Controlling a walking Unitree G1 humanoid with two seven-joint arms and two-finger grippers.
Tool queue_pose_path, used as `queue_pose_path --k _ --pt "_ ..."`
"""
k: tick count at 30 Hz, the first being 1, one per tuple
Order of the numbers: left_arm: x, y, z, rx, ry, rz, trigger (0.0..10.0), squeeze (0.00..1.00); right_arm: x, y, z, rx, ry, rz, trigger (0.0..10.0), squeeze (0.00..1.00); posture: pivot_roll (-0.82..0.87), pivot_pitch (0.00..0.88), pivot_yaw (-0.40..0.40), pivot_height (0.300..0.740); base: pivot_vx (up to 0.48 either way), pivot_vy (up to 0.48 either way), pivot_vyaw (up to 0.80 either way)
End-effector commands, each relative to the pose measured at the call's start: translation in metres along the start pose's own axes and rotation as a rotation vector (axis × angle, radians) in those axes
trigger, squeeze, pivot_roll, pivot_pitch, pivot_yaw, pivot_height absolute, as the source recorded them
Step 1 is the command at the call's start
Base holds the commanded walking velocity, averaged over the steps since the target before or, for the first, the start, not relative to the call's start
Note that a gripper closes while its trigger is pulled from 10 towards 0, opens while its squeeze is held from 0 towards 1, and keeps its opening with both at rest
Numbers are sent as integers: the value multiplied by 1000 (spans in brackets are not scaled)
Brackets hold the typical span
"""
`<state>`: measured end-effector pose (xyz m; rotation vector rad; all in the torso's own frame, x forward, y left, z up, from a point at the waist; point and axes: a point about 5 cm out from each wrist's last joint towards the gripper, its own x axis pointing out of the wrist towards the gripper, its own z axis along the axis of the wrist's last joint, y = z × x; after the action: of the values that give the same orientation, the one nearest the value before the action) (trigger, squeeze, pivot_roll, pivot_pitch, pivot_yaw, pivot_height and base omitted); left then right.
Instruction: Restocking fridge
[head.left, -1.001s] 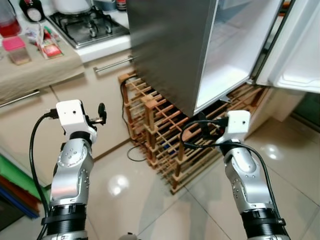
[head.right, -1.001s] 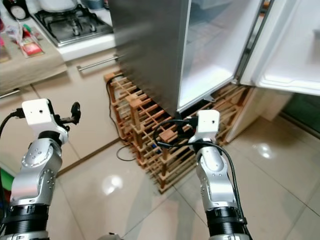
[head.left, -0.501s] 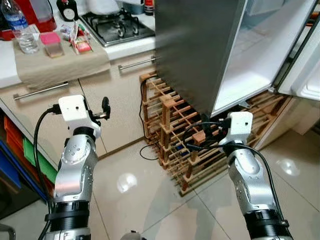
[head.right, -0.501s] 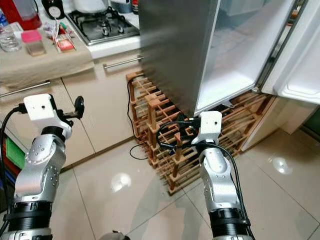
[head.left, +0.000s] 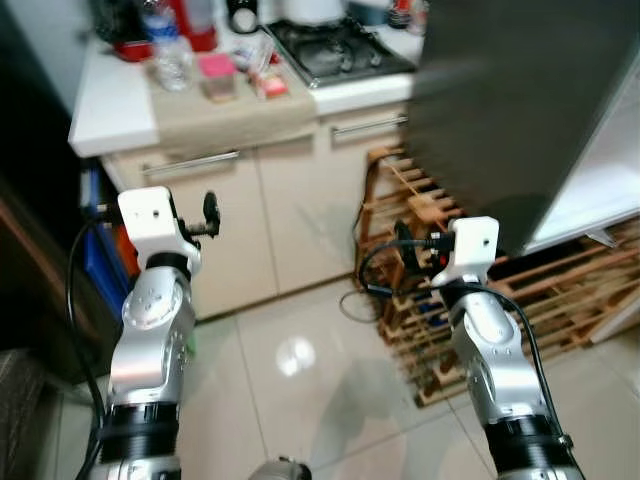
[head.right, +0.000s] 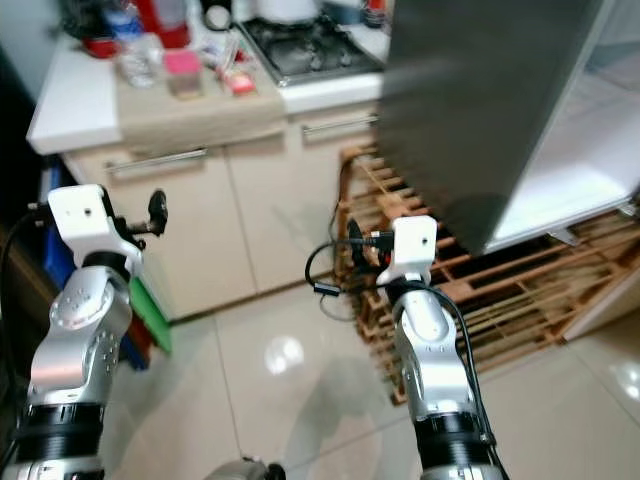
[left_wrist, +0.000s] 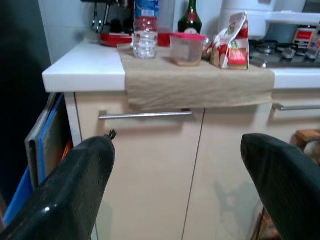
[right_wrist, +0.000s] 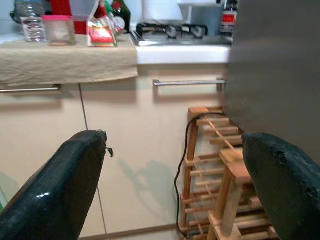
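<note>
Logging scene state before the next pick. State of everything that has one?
Fridge: open, the part of its inside in view is bare.
Left gripper: open, holds nothing.
Right gripper: open, holds nothing.
Water bottle: upright on the cloth.
Pink-lidded tub: lid on.
Snack bag: upright.
Cabinet doors: shut.
Cloth: draped over the counter edge.

The head views are motion-blurred, but my fridge (head.left: 520, 100) still shows a dark grey side and its open white inside, cut off by the top and right edges. The items on the beige cloth (head.left: 225, 110) are smeared there but still identifiable. My wooden rack (head.right: 560, 290) runs partly behind my right arm (head.right: 430, 340).
</note>
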<state>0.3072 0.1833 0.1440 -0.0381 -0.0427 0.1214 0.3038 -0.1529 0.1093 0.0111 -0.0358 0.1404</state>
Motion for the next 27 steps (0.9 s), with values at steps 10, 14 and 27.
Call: queue_pose_path --k 10,14,27 --pt "0 -2 1 19 -2 3 10000 0 1 4 -1 -16 -5 23 10000 20 -17 0 24 740 0 -48 434" --pt "6 -11 6 -3 -27 -61 10000 0 4 -3 9 -55 -52 -15 10000 31 -20 0 20 740 0 0 542" --pt "9 -23 20 -63 -89 -149 10000 0 8 -7 29 -84 -133 -88 10000 0 -28 0 25 740 148 0 96"
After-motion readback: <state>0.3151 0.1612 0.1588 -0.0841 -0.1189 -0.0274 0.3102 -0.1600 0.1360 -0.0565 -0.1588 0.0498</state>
